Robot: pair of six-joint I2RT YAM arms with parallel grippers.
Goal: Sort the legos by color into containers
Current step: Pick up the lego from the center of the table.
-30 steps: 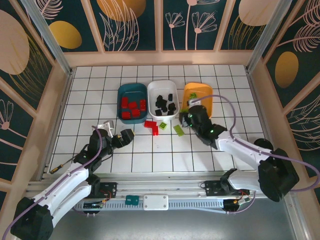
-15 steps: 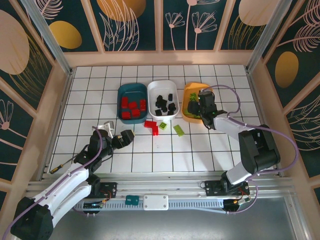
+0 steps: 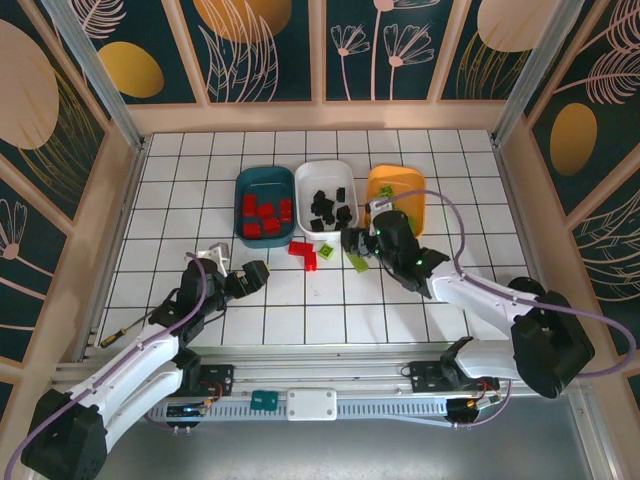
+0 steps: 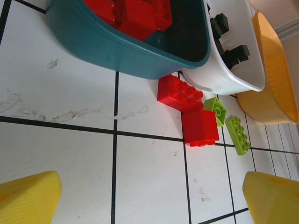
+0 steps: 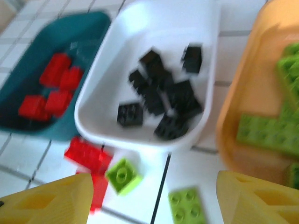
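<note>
Two red bricks (image 3: pixel 303 251) lie joined in an L on the table in front of the teal tray (image 3: pixel 243 180), which holds red bricks. Beside them lie a small green square brick (image 3: pixel 327 251) and a green rectangular brick (image 3: pixel 357 261). The white tray (image 3: pixel 325 168) holds black bricks and the orange tray (image 3: pixel 395 172) green ones. My right gripper (image 3: pixel 352 243) hovers open over the loose green bricks (image 5: pixel 123 176) with nothing between its fingers. My left gripper (image 3: pixel 250 275) is open and empty, near and left of the red bricks (image 4: pixel 200 127).
The three trays stand side by side at mid-table: teal wall (image 4: pixel 117 51), white (image 4: pixel 219 81), orange (image 4: pixel 266 93). Black bricks (image 5: pixel 159 102) lie in the white tray's middle. A wooden frame surrounds the tiled table. Open tiles lie in front of the loose bricks.
My right gripper has swung from over the orange tray back left and nearer, to above the loose green bricks. The left arm has barely moved.
</note>
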